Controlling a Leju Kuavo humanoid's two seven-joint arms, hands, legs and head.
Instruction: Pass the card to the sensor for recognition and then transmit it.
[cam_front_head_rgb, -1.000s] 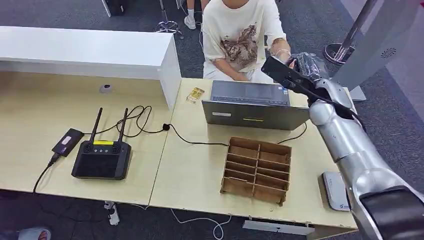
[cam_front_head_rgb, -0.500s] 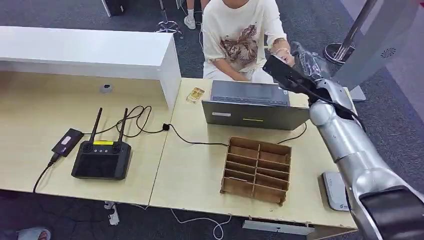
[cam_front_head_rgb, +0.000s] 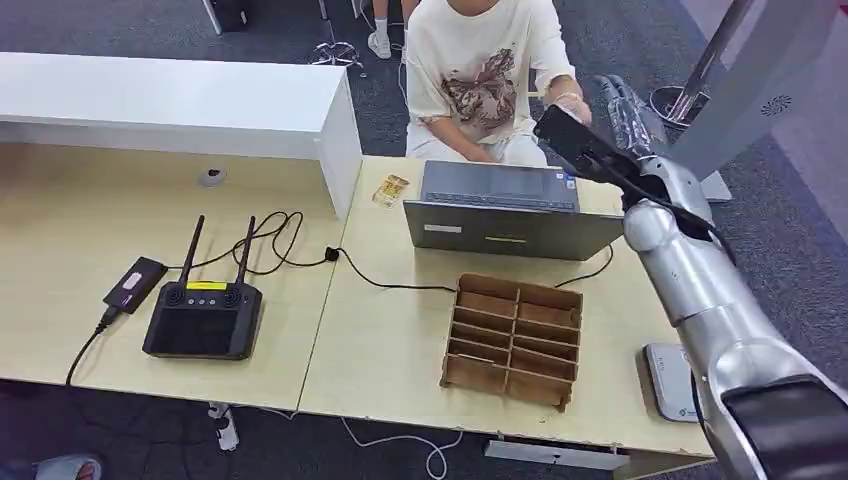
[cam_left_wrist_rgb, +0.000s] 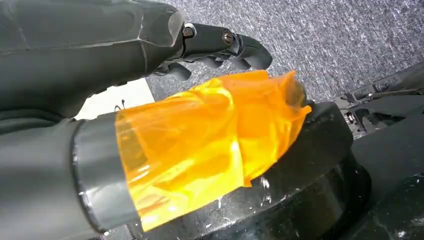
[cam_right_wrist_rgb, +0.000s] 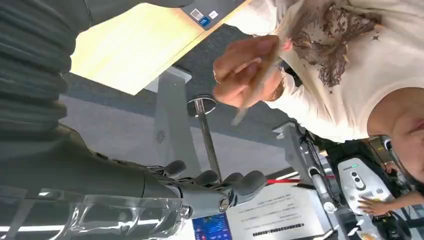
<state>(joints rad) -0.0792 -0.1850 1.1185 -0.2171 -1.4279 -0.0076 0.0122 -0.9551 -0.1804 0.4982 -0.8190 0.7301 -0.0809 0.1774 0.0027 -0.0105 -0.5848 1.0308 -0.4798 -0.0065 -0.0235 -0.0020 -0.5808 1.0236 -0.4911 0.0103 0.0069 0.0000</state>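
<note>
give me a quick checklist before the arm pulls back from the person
1. Card held in the person's hand: ok.
2. Right robot hand empty, fingers apart: ok.
3. Gap between the robot hand and the person's hand: ok, visible in the right wrist view.
4. Arm's clearance above the laptop: cannot tell.
5. Card already read: cannot tell.

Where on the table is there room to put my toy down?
Bare wood lies left of the black controller, and between its cable and the wooden divider box. It's crowded around the laptop, where the right hand reaches toward the person.
</note>
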